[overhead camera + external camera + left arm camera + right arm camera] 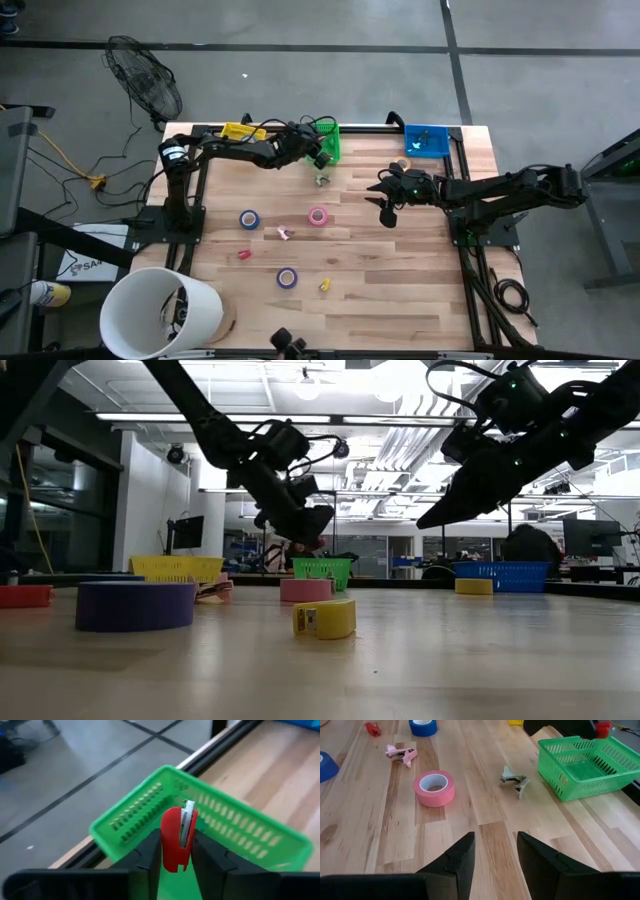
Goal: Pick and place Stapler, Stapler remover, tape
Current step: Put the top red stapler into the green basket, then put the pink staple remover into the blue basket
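Bench (400, 290): pale wooden top carrying everything below.
Left arm: reaches across the far edge; its fingers (177, 857) hang over the green basket (240, 827), closed on a small red stapler (176, 837) held upright between them.
Right arm: raised above the bench's right side; its fingers (495, 857) stand partly apart with nothing between them.
Baskets: green one at the far edge, yellow basket (240, 131) to its left, blue basket (428, 139) to its right.
Tape: pink roll (434, 788) mid-bench, 2 blue rolls (249, 219) further left and nearer the front.
Yellow stapler: near the front.
Staple remover (515, 780): grey metal, lying on the bench just beside the green basket.
Pink clip (401, 754): left of the pink roll.
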Controlling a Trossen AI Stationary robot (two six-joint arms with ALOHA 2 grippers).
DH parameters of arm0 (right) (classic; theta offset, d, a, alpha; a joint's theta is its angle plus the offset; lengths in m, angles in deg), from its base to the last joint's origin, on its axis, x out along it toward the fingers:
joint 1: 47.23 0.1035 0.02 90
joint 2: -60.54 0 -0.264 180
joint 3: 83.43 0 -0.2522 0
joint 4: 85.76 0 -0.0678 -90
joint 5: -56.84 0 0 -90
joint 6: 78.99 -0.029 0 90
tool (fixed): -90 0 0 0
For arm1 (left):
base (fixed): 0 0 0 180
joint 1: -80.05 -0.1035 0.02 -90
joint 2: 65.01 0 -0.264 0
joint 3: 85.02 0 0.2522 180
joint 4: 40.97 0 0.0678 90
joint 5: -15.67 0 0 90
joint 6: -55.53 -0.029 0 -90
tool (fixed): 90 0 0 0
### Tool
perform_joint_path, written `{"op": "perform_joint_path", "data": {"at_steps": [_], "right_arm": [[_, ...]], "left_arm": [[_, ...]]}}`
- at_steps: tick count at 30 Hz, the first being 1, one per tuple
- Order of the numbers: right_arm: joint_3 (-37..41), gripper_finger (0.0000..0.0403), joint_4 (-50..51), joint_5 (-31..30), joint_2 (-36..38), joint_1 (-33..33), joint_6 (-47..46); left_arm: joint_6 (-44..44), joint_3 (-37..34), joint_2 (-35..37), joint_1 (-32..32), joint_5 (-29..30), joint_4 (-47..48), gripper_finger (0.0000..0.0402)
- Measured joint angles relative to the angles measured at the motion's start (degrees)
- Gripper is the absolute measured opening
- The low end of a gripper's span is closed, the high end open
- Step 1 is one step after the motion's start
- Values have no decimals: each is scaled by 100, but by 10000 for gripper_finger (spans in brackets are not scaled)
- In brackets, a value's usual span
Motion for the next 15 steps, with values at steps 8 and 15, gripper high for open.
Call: {"op": "perform_joint_path", "data": {"at_steps": [8,15], "right_arm": [[0,138,-2,0,0,-1,0],[0,138,10,2,0,-1,-17]], "left_arm": [[-279,-2,-2,0,-103,264,180],[-728,-2,57,0,-562,365,208]]}}
